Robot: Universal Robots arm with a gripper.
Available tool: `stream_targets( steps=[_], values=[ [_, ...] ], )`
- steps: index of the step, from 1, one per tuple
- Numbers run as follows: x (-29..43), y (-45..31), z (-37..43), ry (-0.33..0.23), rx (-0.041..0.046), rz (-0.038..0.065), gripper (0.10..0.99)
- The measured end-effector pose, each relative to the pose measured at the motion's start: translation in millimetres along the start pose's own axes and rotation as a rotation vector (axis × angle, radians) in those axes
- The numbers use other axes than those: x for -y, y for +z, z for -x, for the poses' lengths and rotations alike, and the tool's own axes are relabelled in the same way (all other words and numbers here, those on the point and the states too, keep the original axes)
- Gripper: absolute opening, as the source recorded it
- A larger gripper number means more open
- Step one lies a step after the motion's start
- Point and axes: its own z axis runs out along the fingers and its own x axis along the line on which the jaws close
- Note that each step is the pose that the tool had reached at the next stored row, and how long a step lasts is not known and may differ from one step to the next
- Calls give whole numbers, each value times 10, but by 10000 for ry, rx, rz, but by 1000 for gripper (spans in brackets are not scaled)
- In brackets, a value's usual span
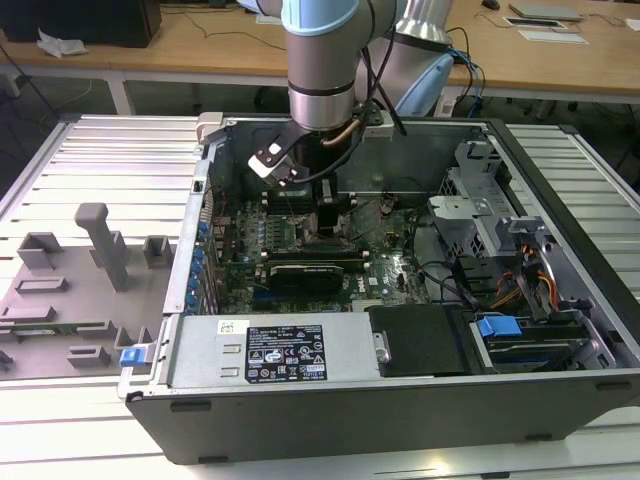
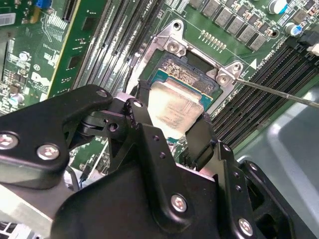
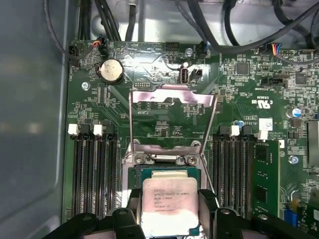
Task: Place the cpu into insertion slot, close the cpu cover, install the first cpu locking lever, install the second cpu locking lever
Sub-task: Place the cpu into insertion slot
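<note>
At the left edge of the slatted table, in the exterior view: grey fixture tray with upright pegs. Right of it, open computer case, arm reaching down into its middle, gripper low over the green motherboard. By the case's right wall: drive cage and bundled cables.

In the first wrist view, black fingers drawn in narrow, pressed to two opposite edges of the cpu, holding it. Beyond, the cpu cover swung up, standing open on its hinge. Long memory slots on both sides.

In the second wrist view, the cpu over the insertion slot near the motherboard's middle, a strip of pale contacts uncovered along one side.
</note>
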Motion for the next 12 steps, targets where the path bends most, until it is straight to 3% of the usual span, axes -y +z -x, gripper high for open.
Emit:
stream_targets(
  steps=[12],
  values=[
    [28, 117, -29, 272, 21, -10, 541]
  ],
)
